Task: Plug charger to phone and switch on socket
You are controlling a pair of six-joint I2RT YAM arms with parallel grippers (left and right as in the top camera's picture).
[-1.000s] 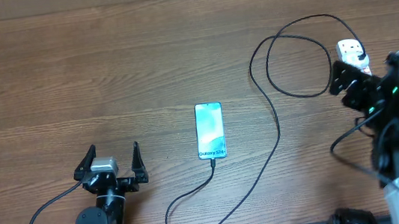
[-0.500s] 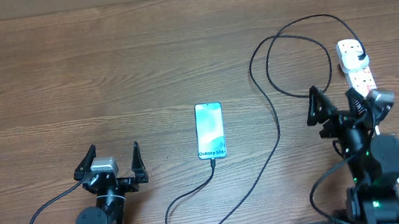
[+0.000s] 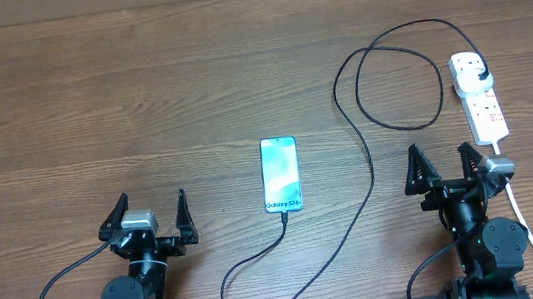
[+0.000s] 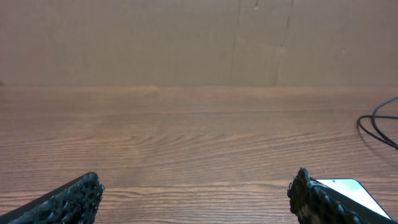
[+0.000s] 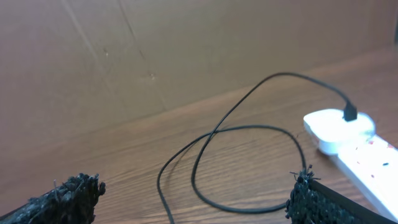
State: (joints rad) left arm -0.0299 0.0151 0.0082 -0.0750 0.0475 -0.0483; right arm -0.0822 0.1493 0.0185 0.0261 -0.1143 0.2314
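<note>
you are holding the left gripper (image 3: pixel 148 199) and right gripper (image 3: pixel 438 154) open, empty, flanking the slim cyan-screened phone (image 3: pixel 280 174), since its thin black charger cable (image 3: pixel 366 158) is seemingly sitting plugged in.

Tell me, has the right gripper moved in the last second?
Yes. The right gripper has drawn back from alongside the power strip to below its near end, with its jaws open and empty.

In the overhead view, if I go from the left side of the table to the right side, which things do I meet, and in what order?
left gripper → phone → socket. The charger and the right gripper overlap other things sideways, so I leave them out.
</note>
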